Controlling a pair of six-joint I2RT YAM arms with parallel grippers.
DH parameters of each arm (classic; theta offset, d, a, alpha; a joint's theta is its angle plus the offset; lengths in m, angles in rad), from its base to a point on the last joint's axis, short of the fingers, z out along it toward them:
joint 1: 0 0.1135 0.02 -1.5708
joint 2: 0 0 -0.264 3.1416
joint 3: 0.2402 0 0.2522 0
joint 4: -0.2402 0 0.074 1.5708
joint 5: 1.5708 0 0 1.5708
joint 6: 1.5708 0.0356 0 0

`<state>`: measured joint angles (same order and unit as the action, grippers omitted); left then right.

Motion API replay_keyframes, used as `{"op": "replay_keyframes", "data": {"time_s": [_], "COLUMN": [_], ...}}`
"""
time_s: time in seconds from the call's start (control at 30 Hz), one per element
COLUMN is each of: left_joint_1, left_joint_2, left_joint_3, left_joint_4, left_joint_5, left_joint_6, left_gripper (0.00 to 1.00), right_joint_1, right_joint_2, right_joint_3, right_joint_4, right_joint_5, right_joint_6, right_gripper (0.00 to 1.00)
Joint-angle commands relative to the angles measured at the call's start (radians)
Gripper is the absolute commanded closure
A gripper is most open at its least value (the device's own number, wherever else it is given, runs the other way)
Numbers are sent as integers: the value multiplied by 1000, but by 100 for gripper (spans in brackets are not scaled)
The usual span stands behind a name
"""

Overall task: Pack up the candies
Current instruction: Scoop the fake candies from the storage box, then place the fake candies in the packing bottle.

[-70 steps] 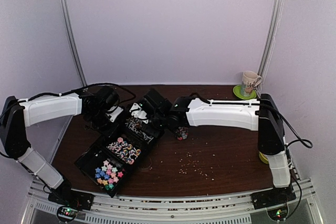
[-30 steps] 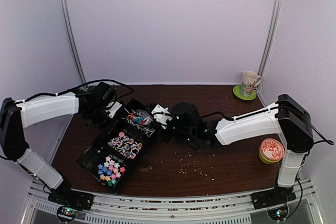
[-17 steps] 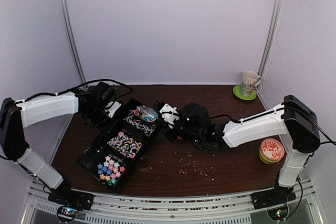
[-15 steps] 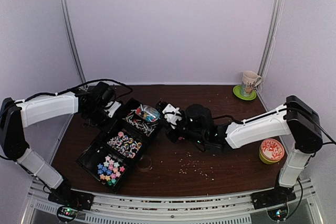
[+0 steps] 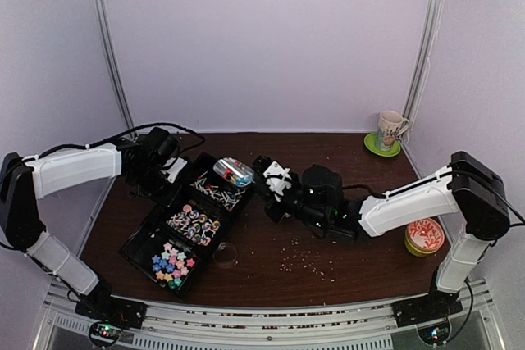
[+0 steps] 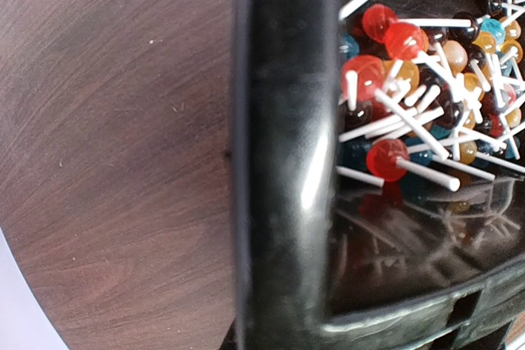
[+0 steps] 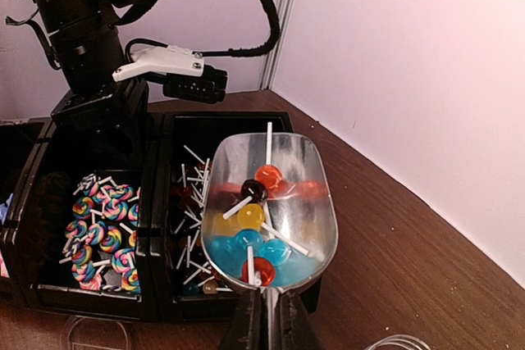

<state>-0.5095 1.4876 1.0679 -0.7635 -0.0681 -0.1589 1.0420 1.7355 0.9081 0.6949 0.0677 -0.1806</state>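
A black three-part tray (image 5: 144, 234) holds the candies: star sweets (image 5: 171, 268), swirl lollipops (image 5: 194, 225) and ball lollipops (image 5: 212, 194). My right gripper (image 7: 269, 319) is shut on the handle of a metal scoop (image 7: 316, 194). The scoop carries several ball lollipops (image 7: 248, 217) and hangs over the right edge of the ball-lollipop compartment. From above, the scoop (image 5: 234, 171) sits at the tray's far corner, ahead of the right gripper (image 5: 275, 186). My left gripper (image 5: 168, 174) is shut on the tray's far-left rim (image 6: 283, 161), beside the ball lollipops (image 6: 410, 79).
A clear plastic cup (image 5: 223, 256) lies by the tray's near right side. Pale crumbs (image 5: 302, 261) dot the wood. A mug (image 5: 391, 129) on a green saucer stands back right. A round tin with a red lid (image 5: 424, 235) sits by the right arm's base.
My right arm has drawn back to the right, carrying the loaded scoop from over the compartment toward the tray's far right corner. The left arm and the tray have shifted slightly toward the back.
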Motion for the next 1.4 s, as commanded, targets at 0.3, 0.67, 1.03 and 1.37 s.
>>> {"op": "replay_keyframes", "data": {"time_s": [0.3,0.67,1.03,1.37], "left_joint_1": [26,42,48,48], "left_joint_2": [-50,-78,-89,-90], "left_joint_3": [49,48,47,46], "left_joint_4": [59,56,56,56], "left_joint_5": [6,-6,-2,-4], "left_joint_6": [-42,-51,-54,-54], "left_gripper": [100,100,100,100], "right_joint_1": [-16,-47,-54,-54], "right_joint_2": [-237,-444,-496,-451], "right_joint_3": [-126,-97,13,103], "right_joint_4": [-65,-501,-881,-1048], "right_joint_5": [79,210,257,237], "right_joint_6": [-9,25,73,92], "right_gripper": [100,100,100,100]}}
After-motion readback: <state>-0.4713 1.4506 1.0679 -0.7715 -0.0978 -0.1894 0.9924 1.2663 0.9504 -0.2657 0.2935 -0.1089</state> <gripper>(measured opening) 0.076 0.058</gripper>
